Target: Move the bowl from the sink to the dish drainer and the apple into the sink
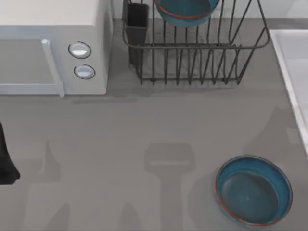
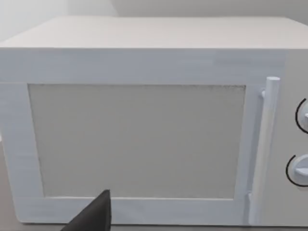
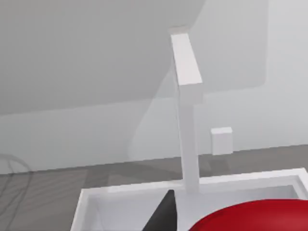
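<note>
— Where is the bowl (image 1: 185, 13)?

— It sits in the dish drainer (image 1: 192, 57), at the far side of the table, among the upright bars. The dark cutlery holder (image 1: 137, 21) is on the drainer's left corner, next to the microwave (image 1: 53, 48).

— And that other blue dish (image 1: 253, 190)?

— The wider, shallower one lies on the bare table (image 1: 120, 144), at the near right and well apart from the drainer. The sink (image 1: 294, 62) runs along the right edge.

— What about the apple (image 3: 255, 217)?

— From the right wrist camera it looms red and very close, in front of the sink's white rim, with the faucet (image 3: 187, 120) standing behind. The right gripper (image 3: 165, 212) is just beside it, above the basin.

— Is it gripping the apple?

— I can't tell. The apple is close against the gripper, but no clamp on it is visible.

— And the left arm (image 1: 6, 163)?

— It is parked at the table's left edge. The left gripper (image 2: 94, 214) faces the microwave door and its handle (image 2: 267, 144). I can't tell whether that gripper is released or clenched.
</note>
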